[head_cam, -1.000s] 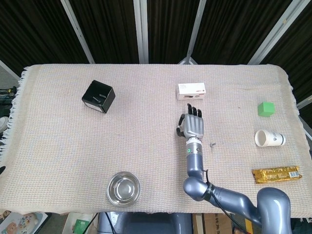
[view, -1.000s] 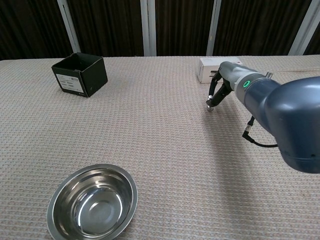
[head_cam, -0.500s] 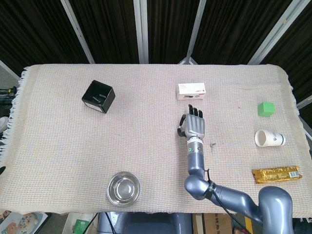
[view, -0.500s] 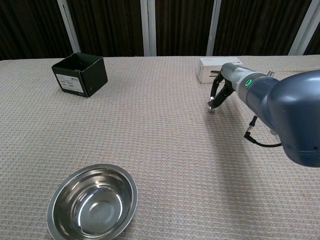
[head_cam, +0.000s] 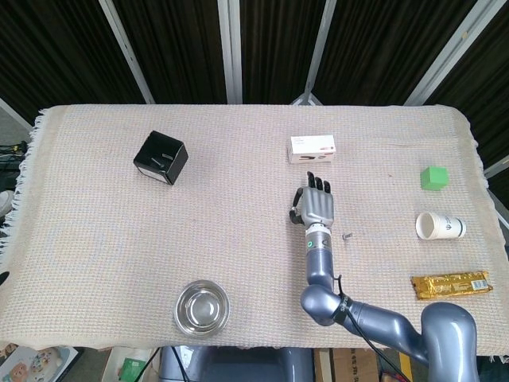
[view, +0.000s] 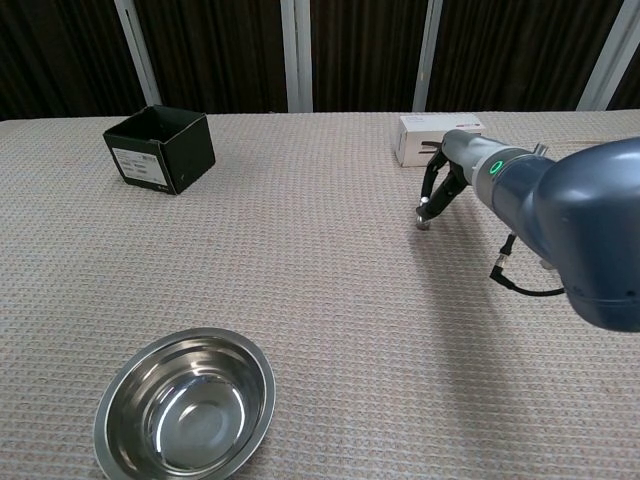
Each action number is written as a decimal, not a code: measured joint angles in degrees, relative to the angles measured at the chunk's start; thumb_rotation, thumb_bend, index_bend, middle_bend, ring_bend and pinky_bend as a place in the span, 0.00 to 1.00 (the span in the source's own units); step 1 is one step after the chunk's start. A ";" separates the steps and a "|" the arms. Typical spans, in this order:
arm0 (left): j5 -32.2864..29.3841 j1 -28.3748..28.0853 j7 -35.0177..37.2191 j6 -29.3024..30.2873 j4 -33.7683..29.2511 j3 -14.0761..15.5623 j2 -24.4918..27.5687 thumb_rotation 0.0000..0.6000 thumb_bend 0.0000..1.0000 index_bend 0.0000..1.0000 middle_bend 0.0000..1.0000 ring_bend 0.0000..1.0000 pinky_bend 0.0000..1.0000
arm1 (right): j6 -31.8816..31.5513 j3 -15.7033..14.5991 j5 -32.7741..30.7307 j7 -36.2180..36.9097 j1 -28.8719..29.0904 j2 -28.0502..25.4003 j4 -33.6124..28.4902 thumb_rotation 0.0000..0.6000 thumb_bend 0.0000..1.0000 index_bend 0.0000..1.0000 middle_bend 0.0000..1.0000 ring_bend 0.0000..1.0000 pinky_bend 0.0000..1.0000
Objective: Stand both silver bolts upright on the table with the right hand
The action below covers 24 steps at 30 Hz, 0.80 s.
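right arm (head_cam: 322, 270): glossy grey-blue shell | green ring light at wrist | fingers (head_cam: 316, 183) black | thin black cable

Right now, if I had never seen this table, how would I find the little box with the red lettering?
Start at the table's far edge, near its middle. Just beyond the right hand's fingertips lies a small white box with red print. It is flat and pale, unlike the black cube-shaped box far to its left.
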<state>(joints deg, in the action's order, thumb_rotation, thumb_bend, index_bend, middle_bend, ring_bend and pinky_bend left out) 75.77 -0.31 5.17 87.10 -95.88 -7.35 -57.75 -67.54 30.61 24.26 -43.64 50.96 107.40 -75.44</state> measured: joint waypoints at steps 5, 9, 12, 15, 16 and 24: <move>-0.04 0.00 -0.06 -0.02 -0.01 -0.01 -0.01 1.00 0.07 0.21 0.13 0.02 0.03 | 0.00 -0.33 -0.18 0.06 0.24 -0.14 0.07 1.00 0.35 0.55 0.00 0.05 0.01; 0.07 -0.03 -0.14 -0.03 -0.03 0.03 -0.03 1.00 0.07 0.21 0.13 0.02 0.03 | -0.13 -0.56 -0.38 -0.04 0.34 -0.31 -0.09 1.00 0.35 0.49 0.00 0.05 0.01; 0.02 0.01 -0.12 0.03 -0.06 0.01 -0.03 1.00 0.07 0.21 0.13 0.02 0.03 | -0.22 -0.75 -0.66 -0.32 0.42 -0.60 -0.28 1.00 0.35 0.47 0.00 0.05 0.01; 0.00 0.02 -0.12 0.03 -0.07 0.00 -0.02 1.00 0.06 0.21 0.13 0.02 0.03 | -0.25 -0.77 -0.84 -0.27 0.49 -0.81 -0.44 1.00 0.35 0.46 0.00 0.05 0.01; 0.02 0.02 -0.12 0.05 -0.08 0.01 -0.02 1.00 0.07 0.21 0.13 0.02 0.03 | -0.29 -0.81 -0.86 -0.26 0.50 -0.87 -0.49 1.00 0.35 0.46 0.00 0.05 0.01; 0.05 0.04 -0.08 0.08 -0.09 0.01 -0.02 1.00 0.07 0.21 0.13 0.02 0.03 | -0.76 -0.89 -0.81 0.13 0.57 -1.51 -1.40 1.00 0.35 0.45 0.00 0.05 0.01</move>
<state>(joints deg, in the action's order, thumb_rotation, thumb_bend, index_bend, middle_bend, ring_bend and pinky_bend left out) 75.82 -0.27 5.08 87.17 -95.97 -7.34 -57.78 -68.31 29.72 23.46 -43.50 51.53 105.89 -76.84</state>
